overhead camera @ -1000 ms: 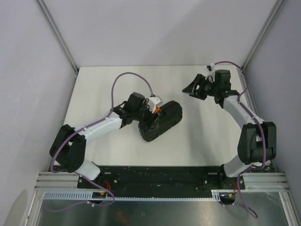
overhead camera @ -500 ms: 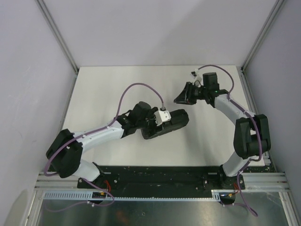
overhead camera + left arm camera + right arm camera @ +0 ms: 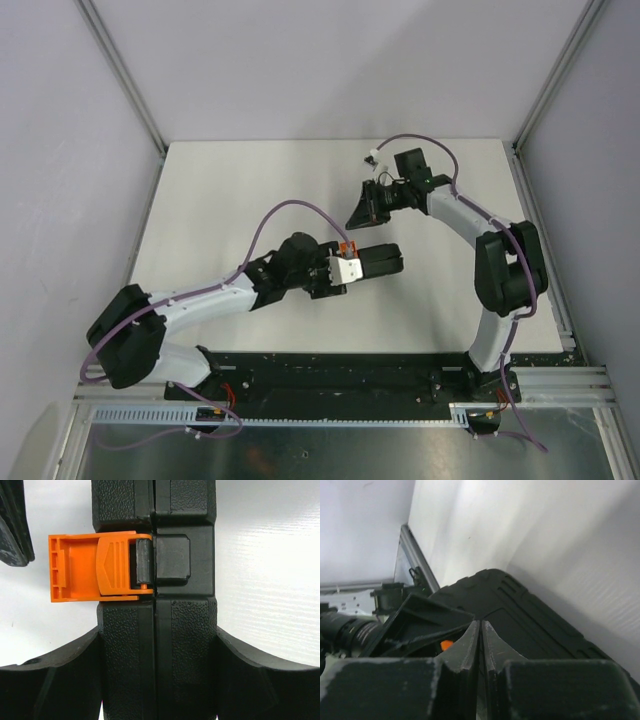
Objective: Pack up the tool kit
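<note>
We see the tool kit case (image 3: pixel 380 262) near the middle of the desk (image 3: pixel 220 190), a little closer to the near edge than to the far one and turned up on its narrow side. The left gripper (image 3: pixel 355 268) pinches it across its thickness. In the left wrist view its fingers (image 3: pixel 50 680) press on both textured black shells, and the two halves meet along a closed seam. The orange latch (image 3: pixel 95 567) sits at that seam but is swung open to one side, its ribbed tab lying away from the black catch. We cannot tell whether the case rests on the desk or is lifted. The right gripper (image 3: pixel 356 217) hangs close to the case on the side towards the far edge. Its fingers (image 3: pixel 470 650) are pressed together on nothing, with the case's shell just beyond them.
</note>
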### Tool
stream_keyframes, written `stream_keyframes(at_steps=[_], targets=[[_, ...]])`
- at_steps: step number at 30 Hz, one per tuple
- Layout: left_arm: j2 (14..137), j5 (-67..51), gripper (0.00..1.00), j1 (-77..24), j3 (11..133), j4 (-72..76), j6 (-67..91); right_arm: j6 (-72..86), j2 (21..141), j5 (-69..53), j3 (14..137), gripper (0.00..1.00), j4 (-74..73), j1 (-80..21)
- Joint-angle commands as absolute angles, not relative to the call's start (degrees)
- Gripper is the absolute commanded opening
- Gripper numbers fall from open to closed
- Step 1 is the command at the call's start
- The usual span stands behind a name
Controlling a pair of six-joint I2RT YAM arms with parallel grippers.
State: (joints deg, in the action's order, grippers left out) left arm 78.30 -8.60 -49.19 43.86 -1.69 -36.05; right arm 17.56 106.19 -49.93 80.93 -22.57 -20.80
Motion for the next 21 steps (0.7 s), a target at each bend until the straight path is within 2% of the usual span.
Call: stream_keyframes(at_steps=[1, 6, 14, 21], targets=[[79.0, -2.0, 0.0, -47.7, 41.4, -5.0, -38.9, 8.9, 103.4, -59.9, 83.8, 0.09, -32.2, -20.1], [79.4, -3.3, 0.0, -46.9, 42.2, -4.7, -38.7, 1.5, 98.8, -61.5, 82.2, 0.1, -42.2, -21.0], [78.8, -4.4, 0.0, -46.6, 41.7, -4.4, -37.6, -4.1, 94.0, -61.8, 80.0, 0.1, -49.2, -24.9], [77.9, -4.9, 0.0, -46.5, 41.4, -4.2, -37.3, -1.2, 94.0, -53.7, 75.6, 0.13, -50.5, -27.2]])
